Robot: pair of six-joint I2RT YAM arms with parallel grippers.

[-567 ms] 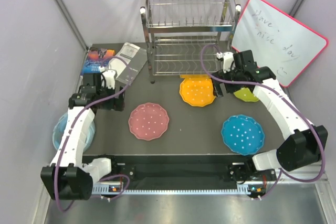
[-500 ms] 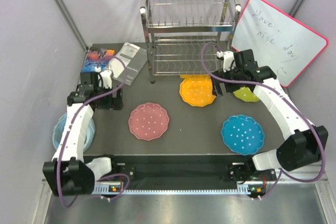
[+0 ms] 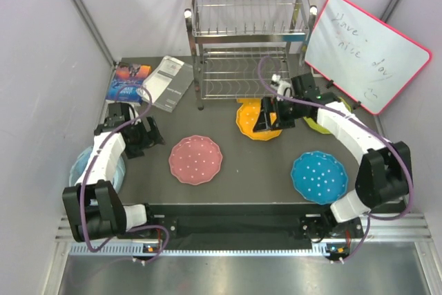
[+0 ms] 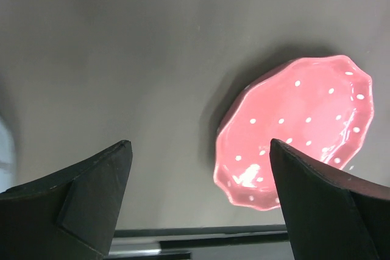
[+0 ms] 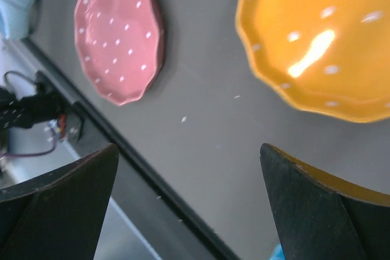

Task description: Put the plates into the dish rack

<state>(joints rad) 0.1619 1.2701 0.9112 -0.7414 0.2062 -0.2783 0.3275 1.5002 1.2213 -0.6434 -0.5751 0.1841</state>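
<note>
The pink plate (image 3: 195, 159) lies flat at centre-left of the table and also shows in the left wrist view (image 4: 298, 129) and the right wrist view (image 5: 119, 35). The orange plate (image 3: 252, 124) lies in front of the dish rack (image 3: 248, 39); it also shows in the right wrist view (image 5: 323, 41). The blue plate (image 3: 318, 177) lies near right. The yellow-green plate (image 3: 320, 128) is mostly hidden under the right arm. My right gripper (image 3: 266, 117) (image 5: 189, 205) is open and empty above the orange plate. My left gripper (image 3: 147, 136) (image 4: 201, 199) is open and empty, left of the pink plate.
A pale light-blue dish (image 3: 81, 170) sits at the table's left edge under the left arm. Two booklets (image 3: 131, 79) (image 3: 167, 82) lie at the back left. A pink-framed whiteboard (image 3: 366, 50) leans at the back right.
My right gripper has swung left from beside the orange plate to above it. My left arm has moved down, its gripper lower beside the pink plate.
</note>
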